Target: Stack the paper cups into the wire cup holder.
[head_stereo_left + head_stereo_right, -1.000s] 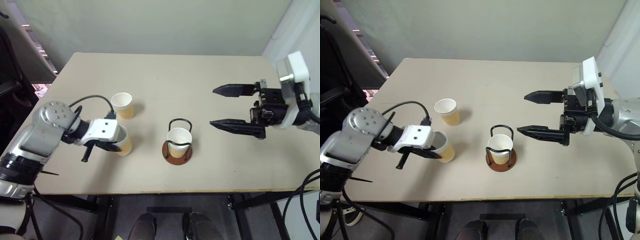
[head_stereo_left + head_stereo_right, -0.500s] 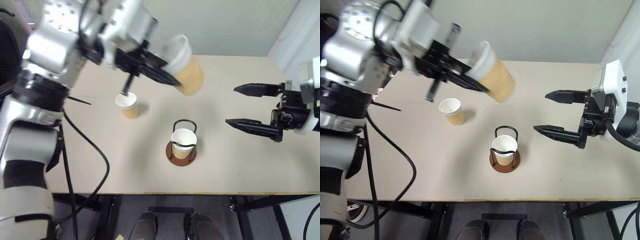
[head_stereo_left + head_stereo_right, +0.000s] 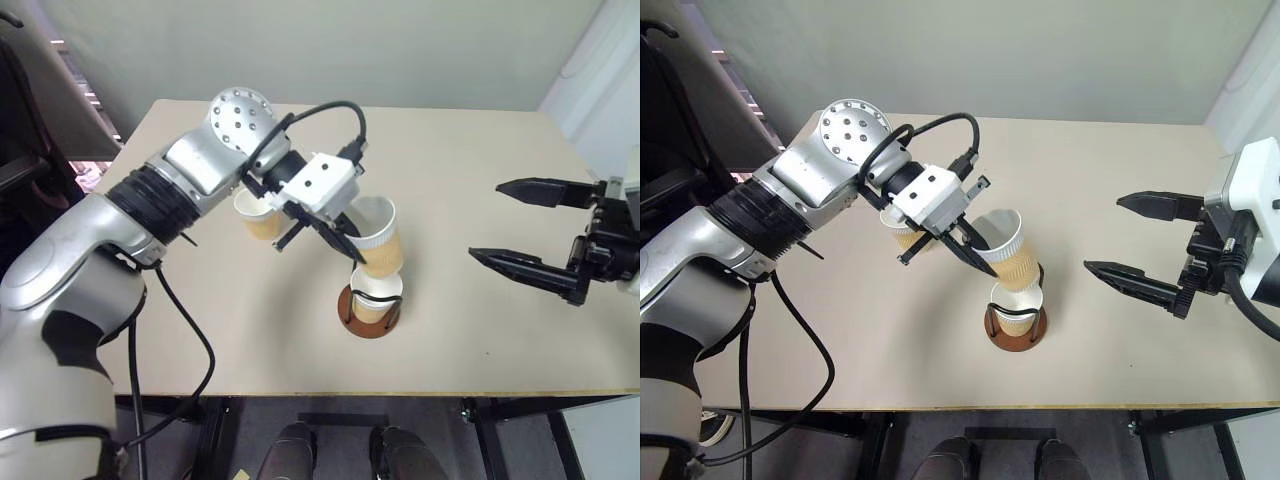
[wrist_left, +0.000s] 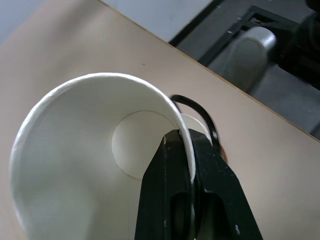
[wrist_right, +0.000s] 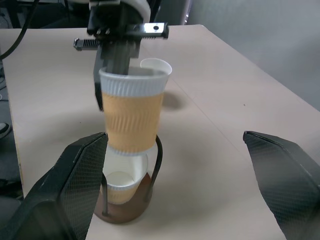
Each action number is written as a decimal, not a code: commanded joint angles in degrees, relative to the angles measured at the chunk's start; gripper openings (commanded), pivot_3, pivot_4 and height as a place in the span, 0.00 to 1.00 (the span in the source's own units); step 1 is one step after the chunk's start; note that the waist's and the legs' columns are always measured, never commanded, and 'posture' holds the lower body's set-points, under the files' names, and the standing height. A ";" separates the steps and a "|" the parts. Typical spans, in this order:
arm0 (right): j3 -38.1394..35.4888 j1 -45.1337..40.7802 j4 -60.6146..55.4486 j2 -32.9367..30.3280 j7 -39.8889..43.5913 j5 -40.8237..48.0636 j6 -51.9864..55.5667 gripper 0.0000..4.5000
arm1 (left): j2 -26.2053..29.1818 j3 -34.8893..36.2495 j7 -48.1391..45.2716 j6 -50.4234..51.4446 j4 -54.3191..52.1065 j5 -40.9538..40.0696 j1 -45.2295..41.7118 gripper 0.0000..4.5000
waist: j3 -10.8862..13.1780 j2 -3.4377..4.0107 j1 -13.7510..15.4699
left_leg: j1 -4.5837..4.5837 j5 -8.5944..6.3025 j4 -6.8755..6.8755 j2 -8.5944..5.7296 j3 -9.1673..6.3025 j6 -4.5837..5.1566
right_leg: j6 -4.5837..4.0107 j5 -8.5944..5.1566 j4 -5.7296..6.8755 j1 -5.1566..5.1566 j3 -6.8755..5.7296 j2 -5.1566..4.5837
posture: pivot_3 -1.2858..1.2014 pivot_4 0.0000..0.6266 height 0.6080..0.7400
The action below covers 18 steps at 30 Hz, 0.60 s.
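One paper cup (image 3: 378,238) hangs just above the cup (image 3: 376,296) seated in the wire holder (image 3: 371,312); a third (image 3: 256,214) stands on the table (image 3: 470,180). Left gripper (image 4: 186,150) pinches the rim wall. Right gripper (image 3: 520,226) gapes empty. Judged light, thin-walled, easily crushed; rim is stiffest hold.

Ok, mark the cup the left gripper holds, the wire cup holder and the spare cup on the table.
held paper cup (image 5: 132,115), right wrist view, tan side wall
wire cup holder (image 5: 159,161), right wrist view, black wire upright
spare paper cup (image 5: 156,65), right wrist view, white rim
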 commanded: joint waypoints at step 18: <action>0.24 0.78 -0.30 -1.77 -2.24 1.36 -2.96 1.00 | -5.75 6.12 -2.29 -0.65 3.26 7.02 1.53 0.83 | -0.01 0.01 0.02 | 0.12 -0.15 0.06 -0.28 0.27 0.27 | 0.20 -0.09 0.04 0.08 0.02 -0.38 | 0.52 0.24 1.00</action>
